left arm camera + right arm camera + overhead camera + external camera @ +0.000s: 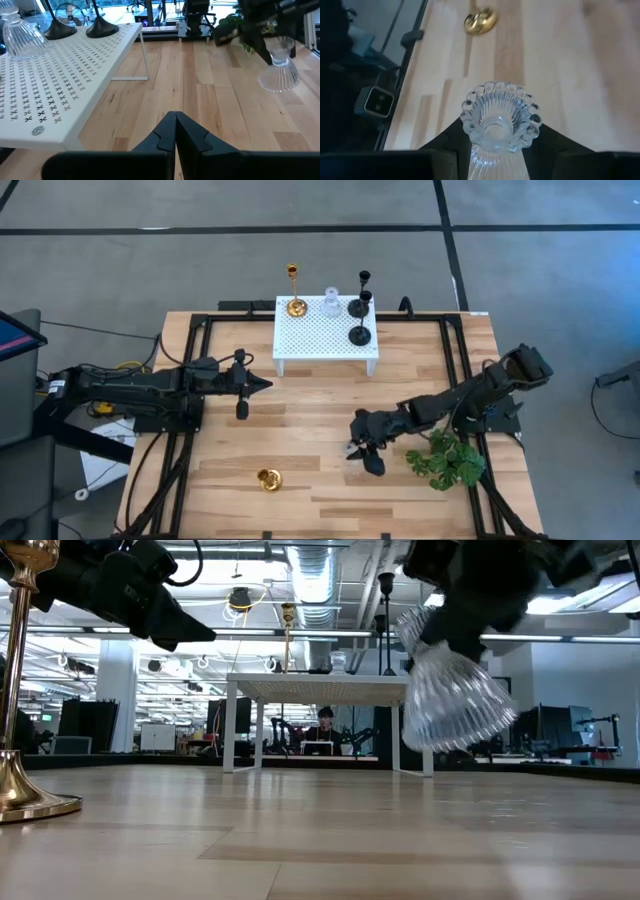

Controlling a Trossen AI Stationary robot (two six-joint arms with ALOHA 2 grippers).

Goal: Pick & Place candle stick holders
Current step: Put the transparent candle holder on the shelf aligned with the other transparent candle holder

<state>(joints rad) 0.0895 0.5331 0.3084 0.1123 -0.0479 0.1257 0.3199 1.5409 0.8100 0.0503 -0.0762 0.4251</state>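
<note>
Wooden table [300, 440] carries the white perforated platform [326, 338] at its far side, where a tall gold holder [294, 290], a clear glass holder [330, 302] and two black holders [362, 315] stand. Near the right gripper [362, 452] lies a green leafy plant [448, 460], apparently just clear of it. That gripper's fingers clasp a ribbed glass holder [500, 120], lifted off the wood. A squat gold holder [269, 478] sits alone near the front. Left gripper [262, 385] hovers closed, empty.
</note>
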